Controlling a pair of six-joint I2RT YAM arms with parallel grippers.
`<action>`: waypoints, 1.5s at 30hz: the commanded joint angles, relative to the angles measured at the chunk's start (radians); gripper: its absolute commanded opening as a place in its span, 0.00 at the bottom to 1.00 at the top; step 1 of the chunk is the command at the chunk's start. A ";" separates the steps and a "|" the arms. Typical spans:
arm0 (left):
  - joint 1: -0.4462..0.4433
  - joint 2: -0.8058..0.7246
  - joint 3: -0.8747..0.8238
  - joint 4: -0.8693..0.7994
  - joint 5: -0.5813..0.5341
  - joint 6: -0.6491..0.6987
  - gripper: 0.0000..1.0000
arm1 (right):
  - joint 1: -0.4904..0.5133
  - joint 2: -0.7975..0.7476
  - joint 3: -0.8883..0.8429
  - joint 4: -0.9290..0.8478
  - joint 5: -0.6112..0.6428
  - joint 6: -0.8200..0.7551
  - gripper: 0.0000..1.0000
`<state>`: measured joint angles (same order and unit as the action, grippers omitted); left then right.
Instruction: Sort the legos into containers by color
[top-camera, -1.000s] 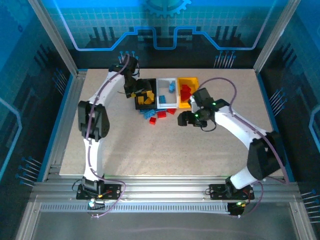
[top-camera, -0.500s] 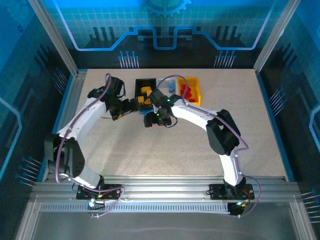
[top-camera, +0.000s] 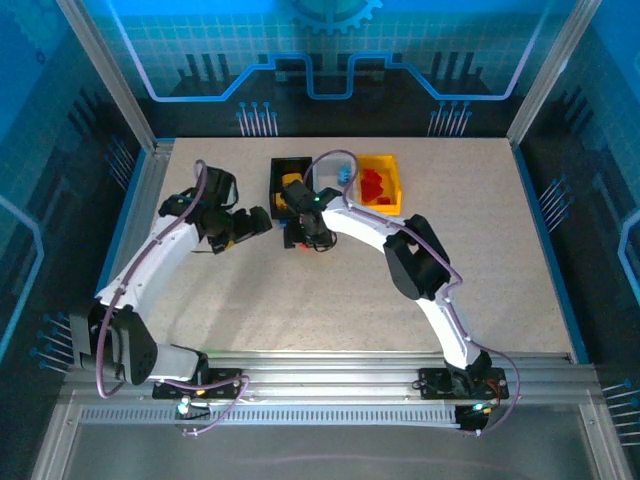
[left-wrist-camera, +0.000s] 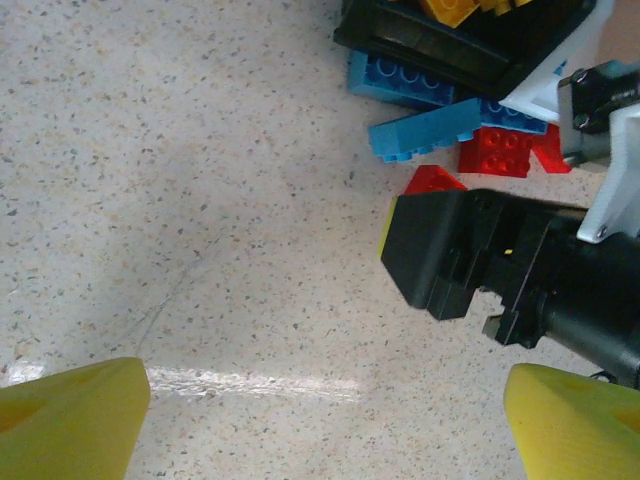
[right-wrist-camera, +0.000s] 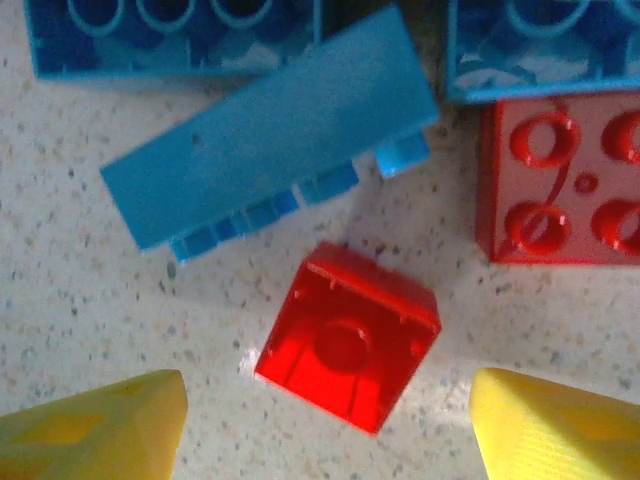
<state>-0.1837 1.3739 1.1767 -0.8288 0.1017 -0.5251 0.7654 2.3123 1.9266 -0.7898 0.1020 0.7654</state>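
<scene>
Legos (left-wrist-camera: 450, 120) lie loose on the desk (left-wrist-camera: 200, 200), just near of the black bin (top-camera: 290, 162). Right tool (right-wrist-camera: 330, 425) hangs spread over a red brick (right-wrist-camera: 347, 335), blue bricks (right-wrist-camera: 270, 150) beyond. Left tool (left-wrist-camera: 320, 420), spread and empty, faces bare desk. Yellow sits in the black bin, red in the yellow bin (top-camera: 385, 160). Well along, I'd judge, with a handful left.

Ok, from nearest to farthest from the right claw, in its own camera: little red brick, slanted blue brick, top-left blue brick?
1. Little red brick, just ahead of the right gripper.
2. Slanted blue brick, above it.
3. Top-left blue brick, upper edge.
</scene>
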 joint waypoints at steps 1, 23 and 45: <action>0.025 -0.033 -0.022 -0.008 0.007 -0.006 0.93 | 0.012 0.065 0.080 -0.064 0.069 0.029 0.75; 0.090 -0.053 -0.043 0.001 0.065 0.005 0.98 | 0.005 0.115 0.161 -0.116 0.141 0.021 0.38; -0.053 0.097 -0.059 0.117 0.137 -0.033 0.99 | -0.261 -0.476 -0.344 0.015 0.048 -0.079 0.27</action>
<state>-0.2039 1.4368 1.0840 -0.7231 0.2100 -0.5503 0.5838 1.8347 1.6180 -0.7929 0.1722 0.7143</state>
